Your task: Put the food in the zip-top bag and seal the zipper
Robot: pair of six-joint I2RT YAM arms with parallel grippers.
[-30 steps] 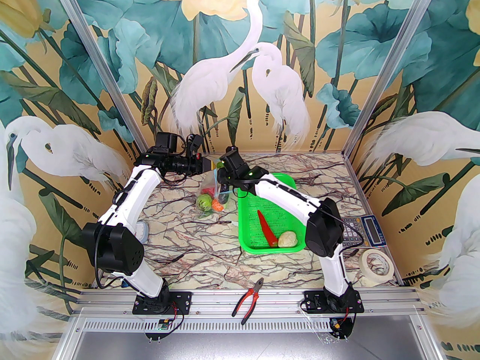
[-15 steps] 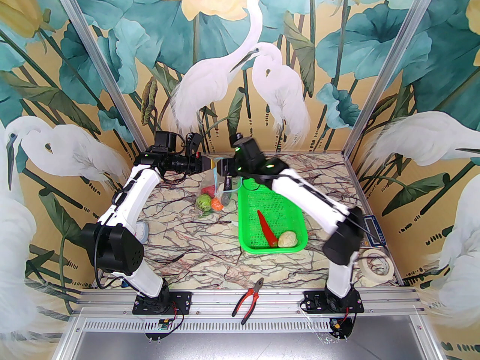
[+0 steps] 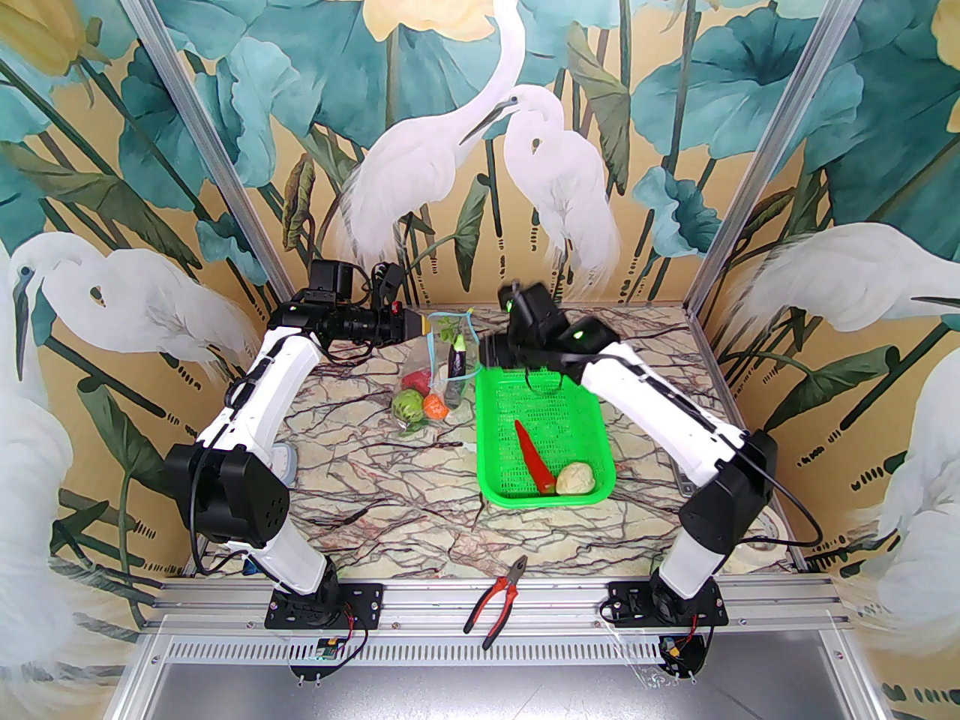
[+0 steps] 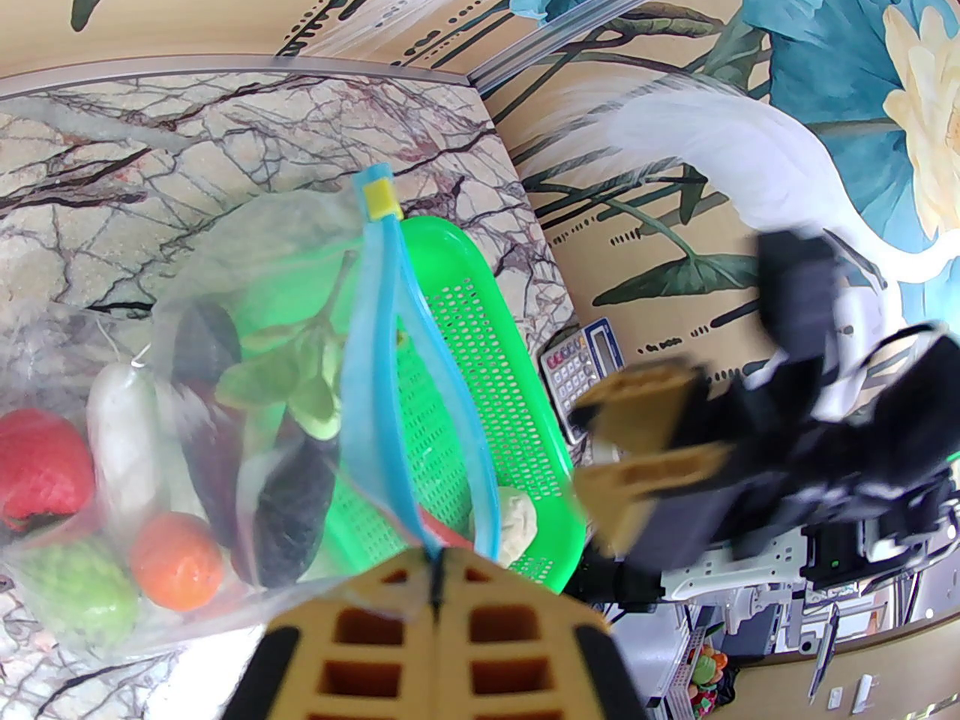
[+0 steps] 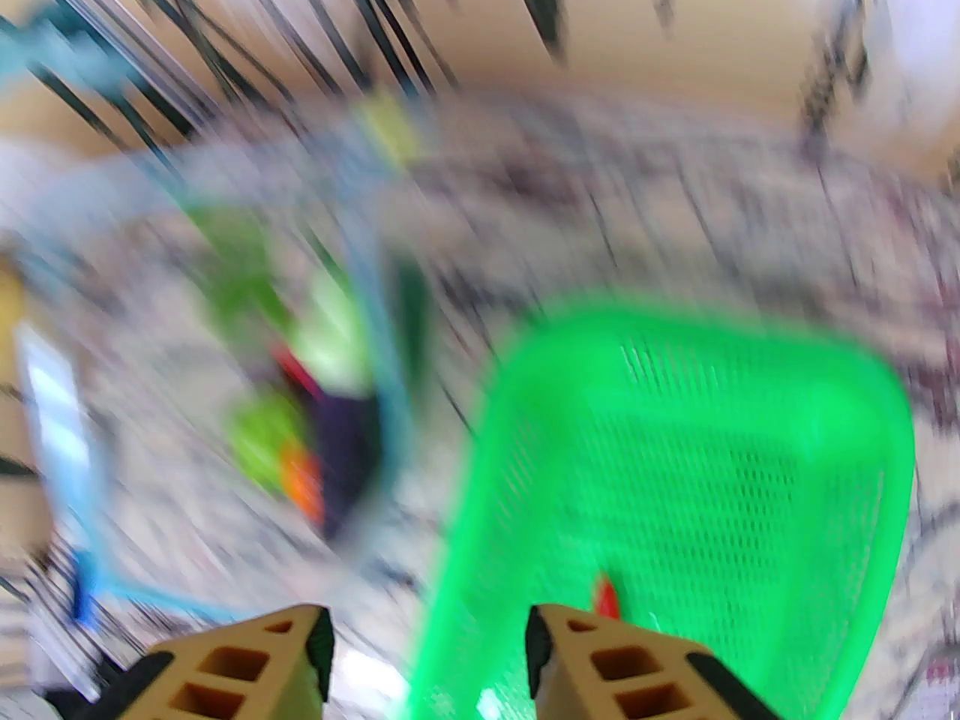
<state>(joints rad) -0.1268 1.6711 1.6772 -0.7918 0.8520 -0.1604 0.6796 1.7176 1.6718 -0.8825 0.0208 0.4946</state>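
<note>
The clear, crinkly zip-top bag [image 3: 429, 381] hangs from one top corner, its bottom resting on the marble table [image 3: 375, 492] just left of the green mesh basket [image 3: 551, 402]. The left gripper [image 4: 438, 561] is clamped tight on that corner, pinching the light blue zipper [image 4: 373, 372], whose two sides stand parted in a loop, so the mouth is open; a small yellow tab [image 4: 380, 199] sits at the far end. Through the plastic show a red tomato [image 4: 37, 462], an orange tomato [image 4: 177, 561], a white cucumber [image 4: 124, 436], a green cabbage [image 4: 75, 598] and two dark purple eggplants [image 4: 289, 507]. The red chili [image 3: 534, 463] and cream cauliflower [image 3: 576, 478] lie in the basket. The right gripper [image 5: 427, 631] hangs over the basket's far end, fingers apart and empty; its wrist view is blurred.
</note>
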